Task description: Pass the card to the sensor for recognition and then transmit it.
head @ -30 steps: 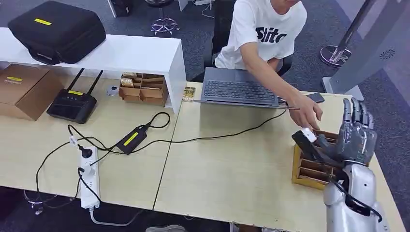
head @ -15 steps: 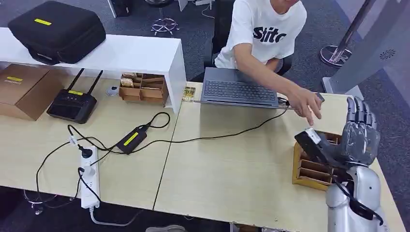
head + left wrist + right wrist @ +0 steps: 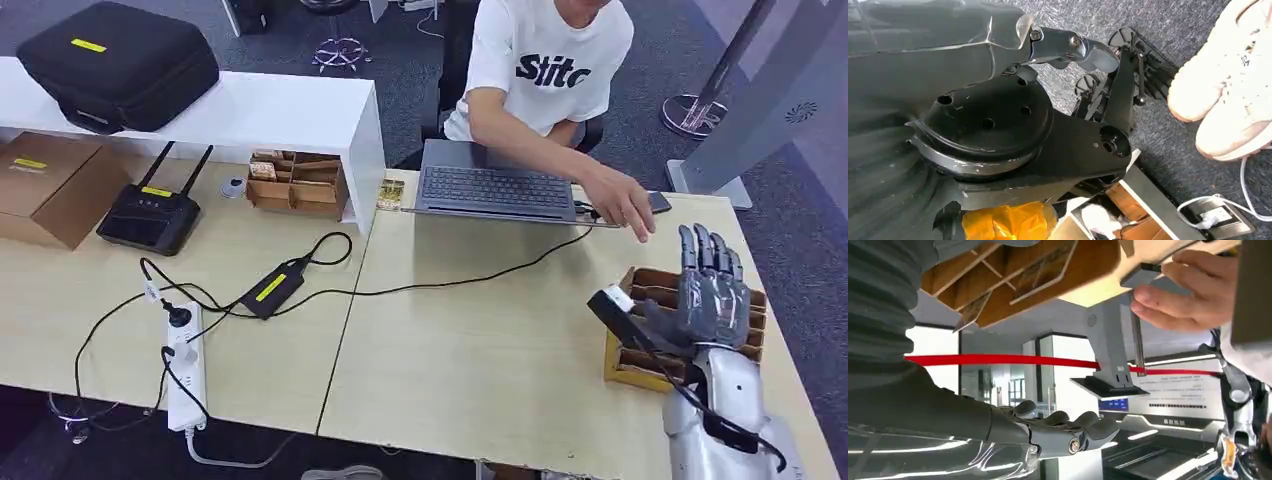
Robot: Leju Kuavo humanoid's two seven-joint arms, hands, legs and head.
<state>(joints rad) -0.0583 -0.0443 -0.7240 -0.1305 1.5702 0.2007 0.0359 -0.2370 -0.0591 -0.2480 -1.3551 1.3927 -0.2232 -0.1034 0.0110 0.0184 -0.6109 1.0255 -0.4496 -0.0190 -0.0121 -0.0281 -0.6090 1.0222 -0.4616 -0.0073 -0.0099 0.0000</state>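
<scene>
Since the earlier frame my right hand point(image 3: 708, 300) has moved down a little above the wooden organizer point(image 3: 640, 365), and the person's hand point(image 3: 622, 205) has drawn back from beside it to the laptop's right corner.

Right hand: raised over the organizer at the right end of the desk point(image 3: 480, 350), fingers extended upward and close together, a dark wrist camera with a white end mounted by the thumb. The camera sits at the hand's left side and sticks out to the left, tilted, above the organizer's left edge. In the right wrist view the fingers point(image 3: 1068, 432) lie stretched out; no card can be made out in them.

Left hand: state cannot be told. The left wrist view looks down at the carpet, with pale shoes point(image 3: 1233, 90) near by.

Wooden organizer: slotted, by the desk's right front edge, under the right hand.

Person: seated behind the desk in a white shirt point(image 3: 545, 60), hand resting at the laptop point(image 3: 495, 190) edge, near a phone point(image 3: 655, 202).

Other items: a black router point(image 3: 150, 215), a cardboard box point(image 3: 50, 185), a black case point(image 3: 115, 60) on a white shelf point(image 3: 280, 115), a power strip point(image 3: 185, 375), a power adapter point(image 3: 270, 287) with cables.
</scene>
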